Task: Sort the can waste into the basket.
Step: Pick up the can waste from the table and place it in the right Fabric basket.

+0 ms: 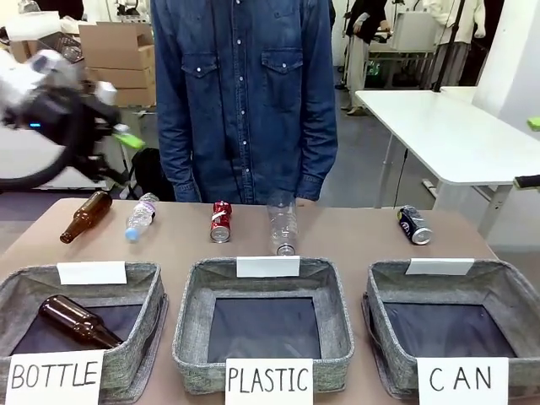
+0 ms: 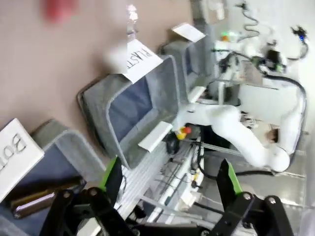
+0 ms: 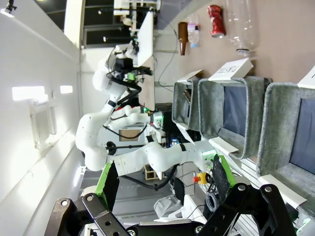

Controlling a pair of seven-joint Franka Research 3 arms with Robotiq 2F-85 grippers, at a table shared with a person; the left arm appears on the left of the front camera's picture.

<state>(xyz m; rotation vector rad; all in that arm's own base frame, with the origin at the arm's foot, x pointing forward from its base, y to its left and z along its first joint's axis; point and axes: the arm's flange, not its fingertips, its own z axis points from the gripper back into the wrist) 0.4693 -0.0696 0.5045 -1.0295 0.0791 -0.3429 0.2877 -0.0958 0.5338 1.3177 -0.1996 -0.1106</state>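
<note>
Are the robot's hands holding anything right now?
No, nothing is held. The left gripper and the right gripper are both open and empty.

From the front I read three white paper signs in black capitals, each on the near wall of a grey basket. The middle basket (image 1: 192,333) carries the PLASTIC sign (image 1: 268,381). The basket left of it (image 1: 142,342) carries the BOTTLE sign (image 1: 55,377), and the basket right of it (image 1: 381,337) carries the CAN sign (image 1: 462,380).

My left wrist camera catches the PLASTIC sign (image 2: 139,59) sideways and blurred, legible only as "PLASTI". Beside it, the BOTTLE sign (image 2: 15,152) is cut to "BOT".

Beyond the baskets, the white marks on the red can (image 1: 221,221) and the print on the black can (image 1: 414,225) are too small for me to read.
</note>
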